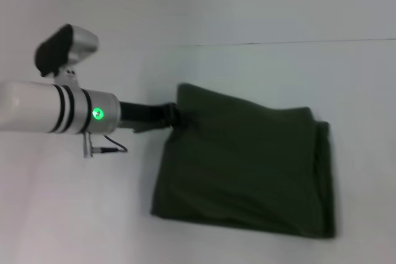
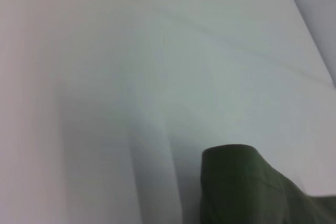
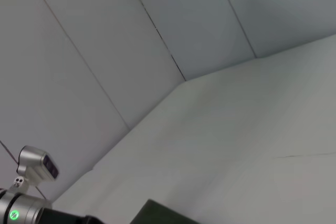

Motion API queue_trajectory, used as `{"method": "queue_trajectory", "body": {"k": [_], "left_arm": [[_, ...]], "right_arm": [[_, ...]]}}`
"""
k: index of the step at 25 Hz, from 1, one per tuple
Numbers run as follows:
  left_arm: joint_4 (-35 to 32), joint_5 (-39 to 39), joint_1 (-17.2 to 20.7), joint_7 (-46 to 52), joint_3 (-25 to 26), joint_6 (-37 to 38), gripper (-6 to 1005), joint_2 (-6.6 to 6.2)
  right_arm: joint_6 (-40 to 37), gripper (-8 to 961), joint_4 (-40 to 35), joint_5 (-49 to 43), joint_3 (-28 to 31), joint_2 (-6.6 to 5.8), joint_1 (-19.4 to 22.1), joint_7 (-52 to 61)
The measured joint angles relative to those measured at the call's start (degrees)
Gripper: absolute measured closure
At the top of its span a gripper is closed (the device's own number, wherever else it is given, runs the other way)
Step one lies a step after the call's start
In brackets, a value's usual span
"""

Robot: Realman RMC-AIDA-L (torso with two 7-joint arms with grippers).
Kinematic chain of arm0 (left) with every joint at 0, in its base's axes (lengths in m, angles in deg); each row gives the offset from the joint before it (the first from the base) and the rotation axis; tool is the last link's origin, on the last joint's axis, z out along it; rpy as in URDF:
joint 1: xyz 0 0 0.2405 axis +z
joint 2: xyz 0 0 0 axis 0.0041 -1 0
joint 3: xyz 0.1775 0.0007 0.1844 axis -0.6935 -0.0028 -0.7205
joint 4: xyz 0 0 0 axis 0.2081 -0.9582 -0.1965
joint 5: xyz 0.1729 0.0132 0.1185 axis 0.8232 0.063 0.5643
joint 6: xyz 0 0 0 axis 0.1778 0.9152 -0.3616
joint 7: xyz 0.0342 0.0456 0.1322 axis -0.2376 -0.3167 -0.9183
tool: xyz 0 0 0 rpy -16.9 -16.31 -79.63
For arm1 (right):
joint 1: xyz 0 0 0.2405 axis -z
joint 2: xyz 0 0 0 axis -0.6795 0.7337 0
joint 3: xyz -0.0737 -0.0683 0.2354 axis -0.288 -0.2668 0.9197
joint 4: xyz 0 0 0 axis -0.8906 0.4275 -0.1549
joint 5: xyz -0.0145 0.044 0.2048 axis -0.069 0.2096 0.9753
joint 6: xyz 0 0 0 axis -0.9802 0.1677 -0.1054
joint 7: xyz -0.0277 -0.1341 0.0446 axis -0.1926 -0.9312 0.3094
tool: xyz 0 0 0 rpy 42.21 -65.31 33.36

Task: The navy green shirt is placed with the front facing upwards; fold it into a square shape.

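Observation:
The navy green shirt [image 1: 247,165] lies folded into a rough rectangle on the white table, plain dark fabric up with no print showing. My left gripper [image 1: 174,115] reaches in from the left and is shut on the shirt's far left corner, which stands slightly raised. That corner of the shirt [image 2: 252,187] shows in the left wrist view, without the fingers. In the right wrist view an edge of the shirt [image 3: 163,216] peeks in beside the left arm [image 3: 21,211]. My right gripper is out of view.
The white table [image 1: 278,72] stretches around the shirt, with a thin seam line along its far side. Pale wall panels [image 3: 131,51] rise behind the table.

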Motion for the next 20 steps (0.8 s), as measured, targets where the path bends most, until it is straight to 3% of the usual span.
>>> {"method": "queue_trajectory", "body": {"k": [7, 13, 20], "left_arm": [[-0.01, 0.33, 0.65, -0.02, 2.83, -5.21, 949, -1.76], [-0.09, 0.41, 3.31, 0.02, 5.43, -3.59, 950, -2.91], [-2.63, 0.23, 7.90, -1.40, 9.91, 0.72, 950, -2.60]], "right_arm": [[0.10, 32, 0.03, 0.00, -0.28, 0.66, -1.24, 0.00], [0.10, 33, 0.02, -0.01, -0.31, 0.84, -2.05, 0.01], [0.22, 33, 0.03, -0.02, -0.52, 1.20, -2.50, 0.01]]}}
